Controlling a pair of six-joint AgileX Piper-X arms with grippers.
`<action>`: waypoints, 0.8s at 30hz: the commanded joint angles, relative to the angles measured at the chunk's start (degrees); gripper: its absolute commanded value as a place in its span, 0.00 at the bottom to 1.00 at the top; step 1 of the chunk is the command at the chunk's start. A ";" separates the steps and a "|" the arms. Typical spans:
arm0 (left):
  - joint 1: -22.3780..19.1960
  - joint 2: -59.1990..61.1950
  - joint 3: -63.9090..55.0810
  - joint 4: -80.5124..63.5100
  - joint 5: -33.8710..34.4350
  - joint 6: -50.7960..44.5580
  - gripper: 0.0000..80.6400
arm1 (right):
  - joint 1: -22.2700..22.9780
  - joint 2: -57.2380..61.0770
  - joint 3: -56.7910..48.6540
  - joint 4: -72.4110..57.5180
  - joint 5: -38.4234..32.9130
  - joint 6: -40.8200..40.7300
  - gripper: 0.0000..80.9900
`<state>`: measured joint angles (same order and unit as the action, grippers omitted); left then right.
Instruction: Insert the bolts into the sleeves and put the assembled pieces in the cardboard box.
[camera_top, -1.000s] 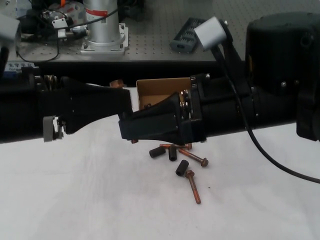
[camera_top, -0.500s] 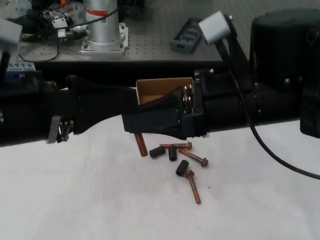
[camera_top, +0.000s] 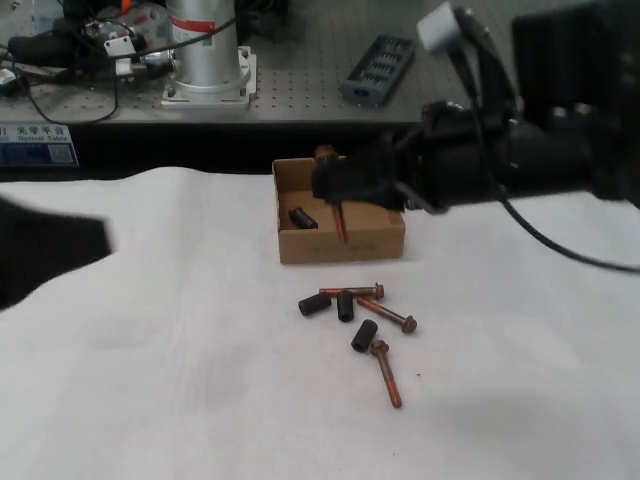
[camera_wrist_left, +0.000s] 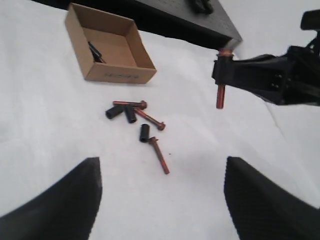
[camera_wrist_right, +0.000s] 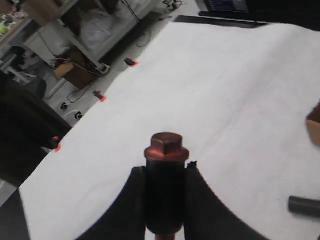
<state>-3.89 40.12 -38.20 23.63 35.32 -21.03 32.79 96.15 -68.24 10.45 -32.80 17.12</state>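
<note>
step in hand: delivery of one assembled piece to the cardboard box (camera_top: 340, 245); insertion for this piece looks done, release not yet done

next move calls for: setting the piece squarely over the box opening, lowering it until the shank tip is inside the walls, then parting the fingers; the long shank could catch the rim if it goes down tilted

tool, right gripper (camera_top: 335, 183): closed on a sleeved bolt (camera_wrist_right: 166, 148), held upright; the copper hex head stands just above the fingers, a black sleeve (camera_wrist_right: 163, 195) sits clamped between them, and the bare shank hangs below; nothing else touches the tool

box: below the tool, and in the high view in line with the hanging shank; whether the piece is truly over the opening cannot be told, since the left wrist view shows it off to one side; one dark piece (camera_top: 302, 217) lies inside

loose stock: loose bolts (camera_top: 387, 372) and loose sleeves (camera_top: 364, 336), three of each, on the white cloth (camera_top: 200, 380), lower than the tool and on the near side of the box, bunched close, some touching

left gripper (camera_wrist_left: 161, 172): fingers spread wide, holding nothing, well apart from the right gripper
</note>
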 joint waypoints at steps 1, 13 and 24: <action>2.97 -6.04 -0.33 6.38 -2.68 3.21 0.62 | -0.72 1.51 -1.88 -0.04 0.62 -0.45 0.04; 6.24 -13.49 -0.33 10.76 -4.07 3.20 0.62 | -4.97 33.76 -39.54 10.99 6.85 -0.45 0.04; 6.24 -13.35 -0.33 11.12 -4.25 3.35 0.62 | -4.96 45.86 -55.62 23.15 14.72 -1.96 0.03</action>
<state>2.18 27.11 -38.20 34.96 31.44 -18.75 28.06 142.76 -122.81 34.28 -17.86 14.36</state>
